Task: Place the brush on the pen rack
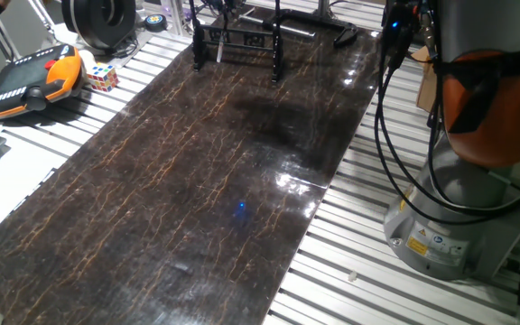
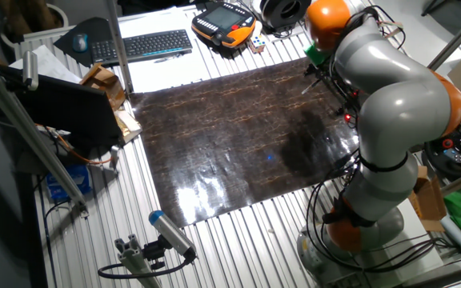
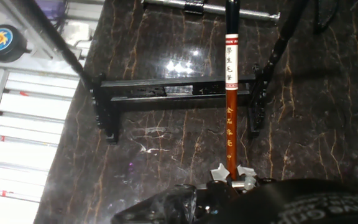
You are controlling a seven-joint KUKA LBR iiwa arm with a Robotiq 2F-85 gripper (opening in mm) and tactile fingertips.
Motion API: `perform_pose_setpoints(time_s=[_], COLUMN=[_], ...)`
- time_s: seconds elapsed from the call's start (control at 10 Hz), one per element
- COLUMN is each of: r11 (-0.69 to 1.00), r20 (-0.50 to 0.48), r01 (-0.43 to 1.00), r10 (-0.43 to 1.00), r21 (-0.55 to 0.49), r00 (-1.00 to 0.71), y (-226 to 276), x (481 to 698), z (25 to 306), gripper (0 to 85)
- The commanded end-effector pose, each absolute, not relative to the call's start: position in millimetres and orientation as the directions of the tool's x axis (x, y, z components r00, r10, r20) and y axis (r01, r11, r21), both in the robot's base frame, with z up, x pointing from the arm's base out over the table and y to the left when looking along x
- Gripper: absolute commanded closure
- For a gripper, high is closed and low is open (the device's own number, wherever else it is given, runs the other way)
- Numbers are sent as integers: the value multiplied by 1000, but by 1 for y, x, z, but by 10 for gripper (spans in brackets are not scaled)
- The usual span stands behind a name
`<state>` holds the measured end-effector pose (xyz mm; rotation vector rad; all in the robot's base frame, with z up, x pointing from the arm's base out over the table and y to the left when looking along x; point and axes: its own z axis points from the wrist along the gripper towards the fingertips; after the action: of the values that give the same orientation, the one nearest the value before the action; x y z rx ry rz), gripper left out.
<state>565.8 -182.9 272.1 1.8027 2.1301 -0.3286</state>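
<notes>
In the hand view my gripper [image 3: 232, 175] is shut on the brush [image 3: 230, 93], an orange-brown shaft with a white label band that points away from me. The shaft crosses the crossbar of the pen rack [image 3: 173, 91], a black frame with upright posts, close to its right post. I cannot tell whether the brush touches the bar. In one fixed view the pen rack [image 1: 240, 41] stands at the far end of the dark marbled mat, and the hand is out of frame above it. In the other fixed view the arm [image 2: 390, 96] hides the rack.
An orange and black teach pendant [image 1: 34, 83], a colour cube [image 1: 100, 77] and a big black spool [image 1: 97, 18] sit left of the mat. A metal rod [image 3: 166, 3] lies behind the rack. The robot base [image 1: 450, 226] stands at the right, and a keyboard [image 2: 142, 46] lies beyond the mat.
</notes>
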Motion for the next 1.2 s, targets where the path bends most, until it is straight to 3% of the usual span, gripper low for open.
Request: perform_pose_setpoints(time_s=[0.0, 1.1], r11=[168, 183], r20=[-396, -394], r01=[985, 983], r10=[908, 906], r21=[41, 35], r00=[-138, -155], y=[-183, -183], x=[566, 566], z=[272, 272], gripper=[840, 840])
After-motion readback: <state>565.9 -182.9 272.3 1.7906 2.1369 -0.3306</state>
